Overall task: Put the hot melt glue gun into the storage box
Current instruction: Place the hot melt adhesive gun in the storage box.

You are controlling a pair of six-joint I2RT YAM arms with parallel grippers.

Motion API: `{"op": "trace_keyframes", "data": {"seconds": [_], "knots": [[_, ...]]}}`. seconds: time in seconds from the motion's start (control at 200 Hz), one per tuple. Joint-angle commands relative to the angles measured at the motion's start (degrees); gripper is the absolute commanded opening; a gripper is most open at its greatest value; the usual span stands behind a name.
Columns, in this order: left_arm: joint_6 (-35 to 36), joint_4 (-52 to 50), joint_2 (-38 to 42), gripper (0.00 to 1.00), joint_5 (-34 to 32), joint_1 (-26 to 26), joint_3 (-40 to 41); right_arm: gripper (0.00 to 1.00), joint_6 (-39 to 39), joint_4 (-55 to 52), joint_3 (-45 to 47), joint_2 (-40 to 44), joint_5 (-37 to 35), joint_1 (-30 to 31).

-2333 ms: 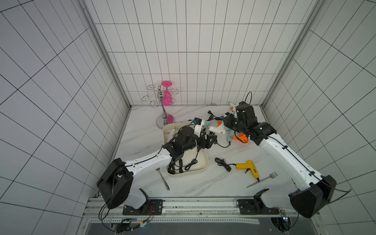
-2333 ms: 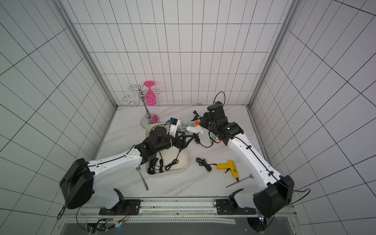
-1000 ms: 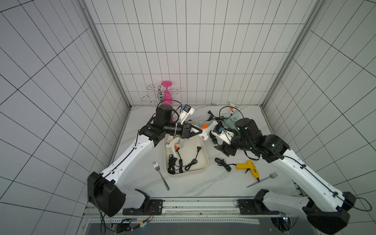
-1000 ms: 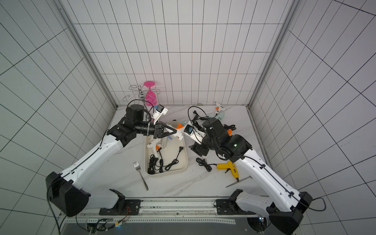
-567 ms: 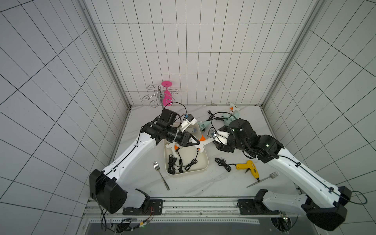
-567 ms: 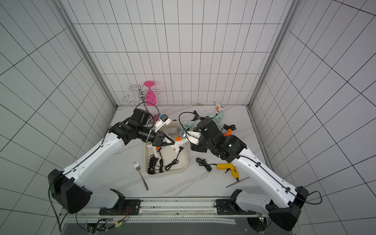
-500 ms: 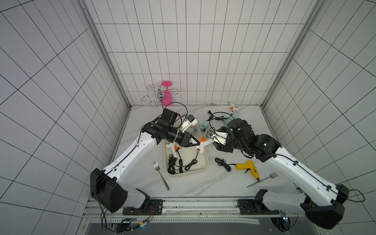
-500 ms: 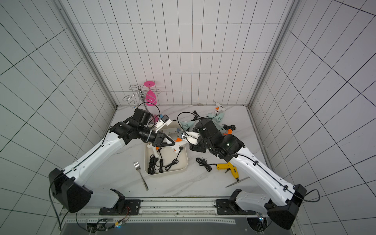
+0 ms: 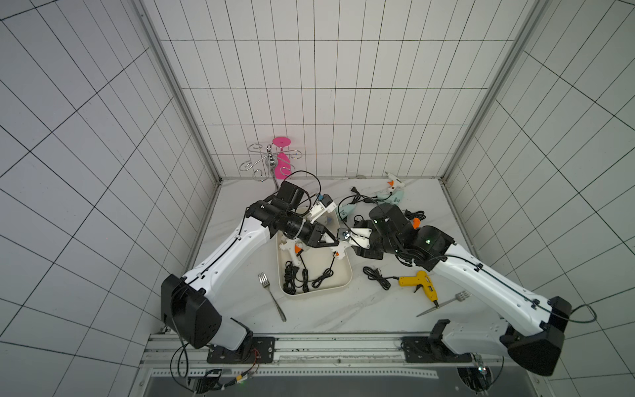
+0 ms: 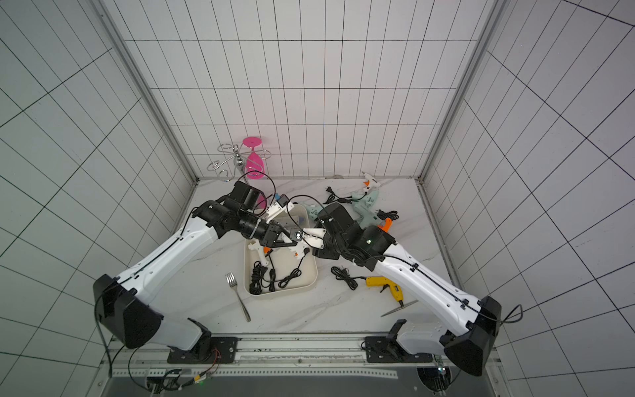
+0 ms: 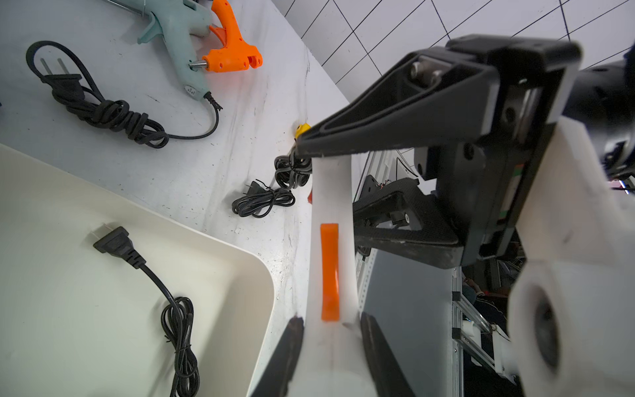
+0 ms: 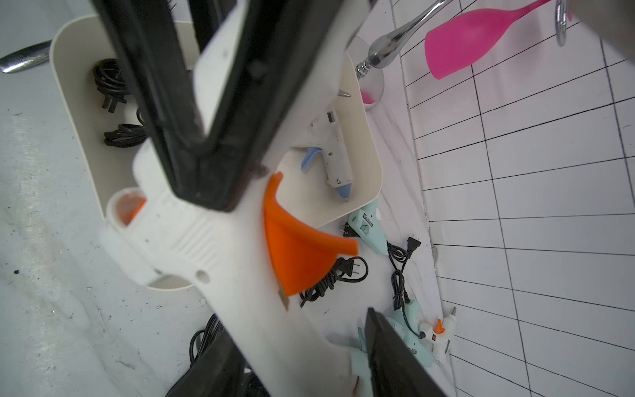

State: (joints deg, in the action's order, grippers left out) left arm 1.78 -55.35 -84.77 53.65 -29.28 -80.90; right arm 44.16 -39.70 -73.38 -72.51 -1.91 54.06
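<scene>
Your left arm reaches from its base across the counter (image 9: 326,309), with the forearm raised and the wrist angled down over the storage box (image 9: 347,275). The left gripper (image 9: 331,242) has its fingers (image 11: 292,343) clamped on the body of the hot melt glue gun (image 12: 192,240), a white gun with an orange trigger. In the left wrist view the handle runs straight out from between them.

Your right arm stretches from the opposite side toward the box, so the 2 grippers meet tip to tip. The right gripper (image 11: 328,178) has 1 finger on each side of the gun's handle. These fingers stand apart, and you cannot tell whether they press on it.

The gun hangs in the air between the 2 sets of fingers, clear of the counter. The box lies below the left fingers, with its rim on the right arm's side beneath the gun. Inside it, under the left fingers, lie a white gun with a blue trigger (image 12: 330,144) and coiled cords (image 9: 302,278). Behind the right fingers, pale green guns (image 10: 366,202) rest on the counter. A yellow gun (image 9: 417,282) lies beside the right forearm.
</scene>
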Motion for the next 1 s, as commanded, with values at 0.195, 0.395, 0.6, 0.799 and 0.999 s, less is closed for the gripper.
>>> {"op": "trace_keyframes", "data": {"seconds": [0.195, 0.395, 0.6, 0.799, 0.999], "knots": [[1.22, 0.29, -1.21, 0.1, 1.82, -0.69, -2.68, 0.31, -0.33, 7.15, 4.32, 1.74, -0.47, 2.48], [-3.6, 7.46, 0.44, 0.51, -0.42, -0.21, -1.7, 0.21, -2.52, 9.32, 6.95, 2.15, -0.93, 3.89], [-19.13, 27.62, 7.72, 0.99, -7.68, 5.2, 6.87, 0.19, -9.84, 15.64, 11.56, 3.9, -2.35, 3.96], [-26.91, 34.85, 14.56, 0.99, -19.27, 11.98, 14.59, 0.19, -18.39, 19.05, 12.47, 1.43, -2.28, 3.85], [-27.27, 30.8, 23.64, 0.99, -42.99, 14.73, 20.17, 0.18, -29.05, 18.2, 5.98, -5.86, -2.54, 3.79]]}}
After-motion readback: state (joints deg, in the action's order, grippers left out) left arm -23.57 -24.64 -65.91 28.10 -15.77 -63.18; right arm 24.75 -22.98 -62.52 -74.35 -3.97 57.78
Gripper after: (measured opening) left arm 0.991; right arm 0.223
